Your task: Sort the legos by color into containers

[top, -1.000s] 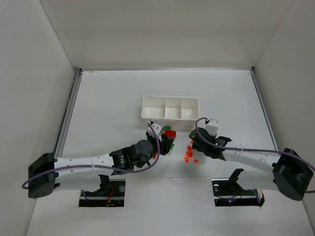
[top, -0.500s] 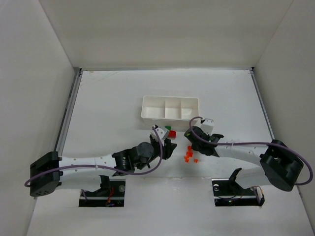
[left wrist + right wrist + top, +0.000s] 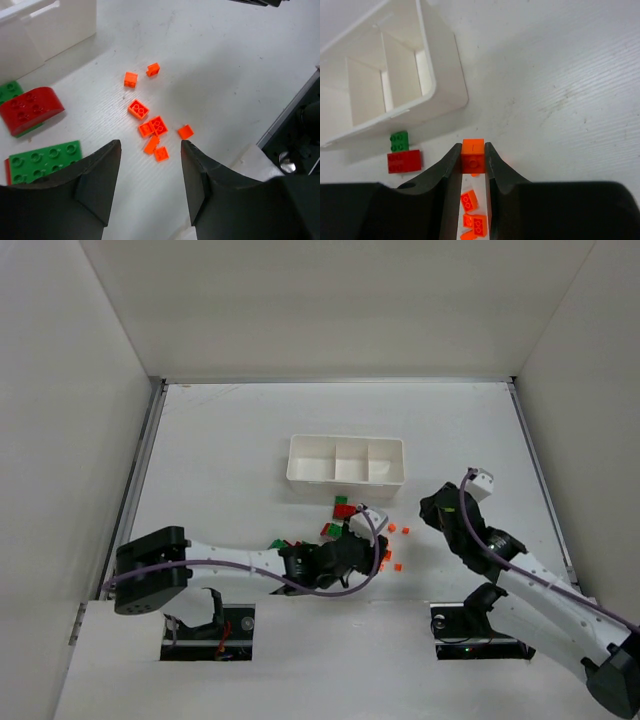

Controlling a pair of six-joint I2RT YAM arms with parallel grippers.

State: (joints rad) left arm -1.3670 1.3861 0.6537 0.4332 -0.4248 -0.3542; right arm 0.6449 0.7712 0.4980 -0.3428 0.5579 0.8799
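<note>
The white three-compartment tray [image 3: 345,462] stands mid-table, and its compartments look empty. Green and red bricks [image 3: 343,508] lie just in front of it. Tiny orange pieces [image 3: 392,530] are scattered to their right. My left gripper [image 3: 372,548] is open and low by the orange pieces. In the left wrist view its jaws [image 3: 150,149] stand wide apart, with the orange cluster [image 3: 152,127] just ahead. My right gripper [image 3: 432,510] is raised to the right of the pile. It [image 3: 473,152] is shut on one orange piece [image 3: 473,156], with the tray [image 3: 445,75] ahead to the left.
A red arched brick [image 3: 30,107] and a flat green brick [image 3: 45,157] lie left of the left gripper. A green brick [image 3: 399,141] and a red brick [image 3: 404,161] lie in front of the tray. White walls enclose the table.
My left arm has swung right, from the green and red bricks to the orange pieces. My right arm has pulled back to the right and risen, carrying an orange piece.
</note>
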